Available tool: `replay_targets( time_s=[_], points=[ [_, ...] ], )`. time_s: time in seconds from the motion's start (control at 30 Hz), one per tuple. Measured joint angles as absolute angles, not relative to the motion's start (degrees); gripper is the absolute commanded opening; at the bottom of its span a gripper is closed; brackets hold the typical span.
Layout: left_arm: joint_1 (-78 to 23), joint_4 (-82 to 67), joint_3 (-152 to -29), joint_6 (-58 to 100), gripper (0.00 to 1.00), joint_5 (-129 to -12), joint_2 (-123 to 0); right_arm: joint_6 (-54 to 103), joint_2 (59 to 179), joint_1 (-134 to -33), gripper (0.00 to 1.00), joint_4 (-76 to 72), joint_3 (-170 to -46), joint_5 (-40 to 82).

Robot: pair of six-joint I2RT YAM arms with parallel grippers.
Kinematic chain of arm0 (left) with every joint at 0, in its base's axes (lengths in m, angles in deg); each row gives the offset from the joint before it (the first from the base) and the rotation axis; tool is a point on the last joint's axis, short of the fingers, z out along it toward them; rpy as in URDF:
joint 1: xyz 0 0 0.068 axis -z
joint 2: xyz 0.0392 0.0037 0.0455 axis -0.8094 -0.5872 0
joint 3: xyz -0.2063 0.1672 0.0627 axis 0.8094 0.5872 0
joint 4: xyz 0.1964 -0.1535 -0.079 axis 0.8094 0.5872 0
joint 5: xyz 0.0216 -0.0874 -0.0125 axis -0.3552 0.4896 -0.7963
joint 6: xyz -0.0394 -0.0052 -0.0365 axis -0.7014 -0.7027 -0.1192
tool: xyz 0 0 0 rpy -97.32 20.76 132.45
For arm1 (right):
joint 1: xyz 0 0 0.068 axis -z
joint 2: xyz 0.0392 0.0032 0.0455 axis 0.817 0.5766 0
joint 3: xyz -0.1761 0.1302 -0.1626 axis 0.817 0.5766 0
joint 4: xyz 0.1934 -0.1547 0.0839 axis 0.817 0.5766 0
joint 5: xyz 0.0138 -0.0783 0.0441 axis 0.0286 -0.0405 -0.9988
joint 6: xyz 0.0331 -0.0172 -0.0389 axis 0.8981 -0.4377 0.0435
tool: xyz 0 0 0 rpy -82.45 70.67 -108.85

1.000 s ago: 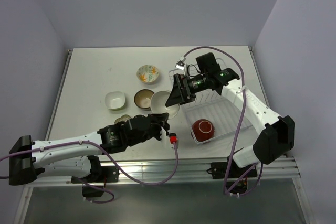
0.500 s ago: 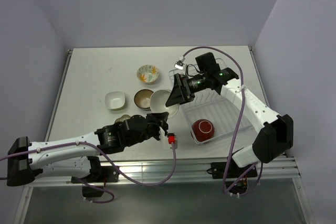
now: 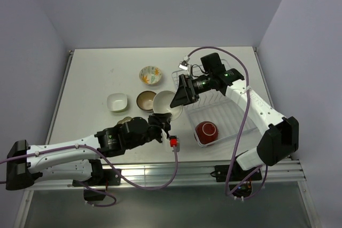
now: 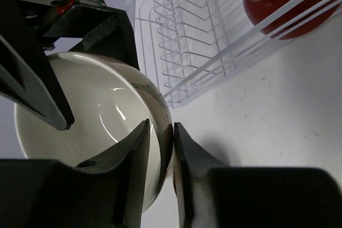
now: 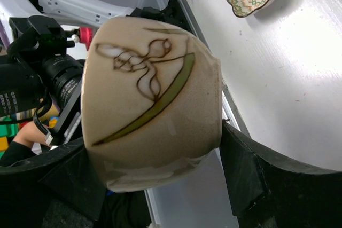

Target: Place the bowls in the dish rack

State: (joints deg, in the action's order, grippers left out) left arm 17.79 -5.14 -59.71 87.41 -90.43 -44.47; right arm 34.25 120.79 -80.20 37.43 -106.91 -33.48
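A bowl, beige outside with a leaf drawing and white inside (image 3: 165, 103), hangs in the air just left of the white wire dish rack (image 3: 227, 111). My left gripper (image 3: 162, 121) is shut on its near rim; in the left wrist view (image 4: 160, 134) the wall of the bowl (image 4: 96, 116) is pinched between the fingers. My right gripper (image 3: 179, 95) straddles the same bowl (image 5: 152, 100), its fingers (image 5: 240, 158) pressed on both sides. The red bowl (image 3: 207, 131) lies in the rack's near end.
On the table left of the rack lie the cream bowl with orange flowers (image 3: 151, 75), the white squarish bowl (image 3: 117, 101) and the dark brown bowl (image 3: 145, 100). The flower-shaped patterned bowl (image 3: 124, 122) is partly hidden behind my left arm. The rack's tines (image 4: 184, 41) stand bare.
The right gripper has closed in around the bowl. The bowl and both grippers have barely moved. The other bowls have not moved.
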Motion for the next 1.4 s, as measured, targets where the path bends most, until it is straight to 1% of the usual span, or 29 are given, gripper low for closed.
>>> replay_targets(
  time_s=[0.3, 0.5, 0.8, 0.97, 1.13, 1.17, 1.27, 1.3, 1.37, 1.4],
  points=[
    [17.86, -6.25, -59.71, 87.71, 0.41, -90.29, -43.77, 33.0, 120.72, -78.23, 0.0, 37.52, -106.93, -34.16],
    [17.86, -6.3, -59.71, 87.69, 0.41, -90.29, -43.77, 31.41, 120.68, -76.83, 0.0, 38.31, -106.93, -34.03],
    [17.86, -6.27, -59.71, 87.74, 0.38, -89.88, -43.86, 29.94, 120.39, -76.64, 0.0, 39.12, -106.93, -34.03],
    [17.86, -5.93, -59.71, 88.08, 0.42, -89.0, -44.45, 29.16, 120.2, -76.66, 0.0, 39.73, -106.95, -33.64],
    [17.86, -4.57, -59.71, 88.78, 0.43, -88.76, -45.5, 28.15, 119.7, -76.9, 0.0, 41.26, -107.13, -32.74],
    [17.86, -4.48, -59.71, 88.92, 0.43, -88.74, -45.65, 28.04, 119.61, -77.05, 0.0, 41.43, -107.15, -32.41],
    [17.86, -4.26, -59.71, 89.24, 0.32, -88.76, -46.05, 27.12, 119.45, -77.62, 0.0, 42.0, -107.17, -31.26],
    [17.88, -4.2, -59.71, 89.51, 0.23, -88.79, -46.16, 26.84, 119.43, -77.95, 0.0, 42.16, -107.17, -30.84],
    [17.88, -4.35, -59.78, 90.03, 0.14, -88.98, -46.31, 26.12, 119.37, -78.67, 0.0, 42.79, -107.17, -29.94],
    [17.88, -4.07, -59.82, 89.99, 0.05, -89.0, -46.33, 25.53, 119.3, -79.04, 0.0, 43.01, -107.17, -29.55]
  ],
)
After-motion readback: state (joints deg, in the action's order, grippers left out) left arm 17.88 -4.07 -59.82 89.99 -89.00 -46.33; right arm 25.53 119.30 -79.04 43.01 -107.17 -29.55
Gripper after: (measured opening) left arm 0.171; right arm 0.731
